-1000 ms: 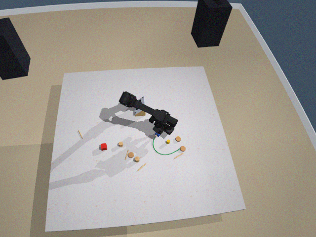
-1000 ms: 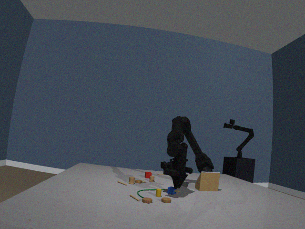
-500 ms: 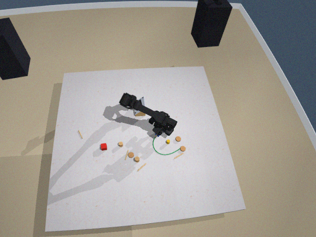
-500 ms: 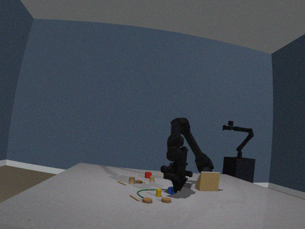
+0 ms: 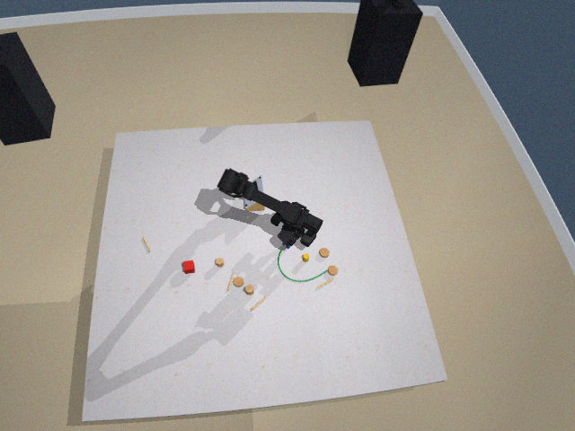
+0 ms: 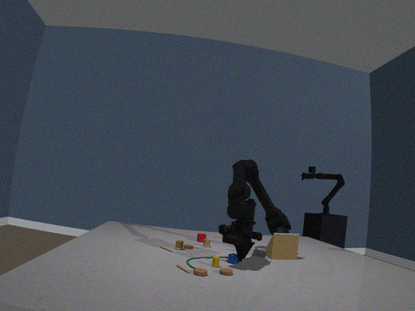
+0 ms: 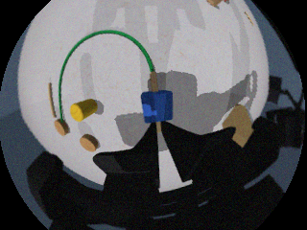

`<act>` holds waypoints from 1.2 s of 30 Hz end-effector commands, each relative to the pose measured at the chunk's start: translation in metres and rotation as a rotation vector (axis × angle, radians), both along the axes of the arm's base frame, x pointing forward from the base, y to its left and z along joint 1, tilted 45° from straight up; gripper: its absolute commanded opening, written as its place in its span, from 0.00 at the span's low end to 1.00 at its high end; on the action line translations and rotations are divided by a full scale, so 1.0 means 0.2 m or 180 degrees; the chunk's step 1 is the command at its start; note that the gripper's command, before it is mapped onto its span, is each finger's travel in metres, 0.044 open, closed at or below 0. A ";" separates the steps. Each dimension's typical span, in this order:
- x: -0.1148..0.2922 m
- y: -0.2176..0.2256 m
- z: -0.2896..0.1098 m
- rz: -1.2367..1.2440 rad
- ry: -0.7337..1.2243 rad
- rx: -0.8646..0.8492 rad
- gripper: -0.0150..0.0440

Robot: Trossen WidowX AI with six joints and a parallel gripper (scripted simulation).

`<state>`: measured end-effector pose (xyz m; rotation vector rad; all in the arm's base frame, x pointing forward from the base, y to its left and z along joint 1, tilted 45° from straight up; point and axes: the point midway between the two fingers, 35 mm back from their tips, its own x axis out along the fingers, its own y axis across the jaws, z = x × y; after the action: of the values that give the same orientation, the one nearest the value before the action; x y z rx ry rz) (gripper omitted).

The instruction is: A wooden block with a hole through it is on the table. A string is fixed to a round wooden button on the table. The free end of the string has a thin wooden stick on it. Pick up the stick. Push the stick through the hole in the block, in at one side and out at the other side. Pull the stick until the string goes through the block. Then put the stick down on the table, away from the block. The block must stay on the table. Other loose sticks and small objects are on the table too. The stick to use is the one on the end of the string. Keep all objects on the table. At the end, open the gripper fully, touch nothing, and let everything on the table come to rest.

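Note:
My gripper is down at the table and shut on the thin wooden stick at the end of the green string. The string curves to its round wooden button. A small blue cube sits right at the fingertips, over the middle of the stick. The wooden block stands behind the gripper, partly hidden under the arm in the top view; its hole does not show.
A yellow cylinder and another button lie near the string. A red cube, several more buttons and loose sticks are scattered to the left.

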<state>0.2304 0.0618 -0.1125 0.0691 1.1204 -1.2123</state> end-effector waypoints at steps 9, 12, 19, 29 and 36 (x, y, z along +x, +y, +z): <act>-0.01 0.00 -0.02 0.0098 -0.0094 -0.0151 0.25; -0.02 0.01 -0.02 0.0098 -0.0093 -0.0150 0.25; -0.05 0.04 -0.05 0.0103 -0.0097 -0.0142 0.25; -0.09 0.07 -0.08 0.0111 -0.0106 -0.0128 0.25; -0.12 0.09 -0.10 0.0116 -0.0112 -0.0120 0.25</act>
<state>0.2108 0.0780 -0.1286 0.0387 1.0636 -1.1924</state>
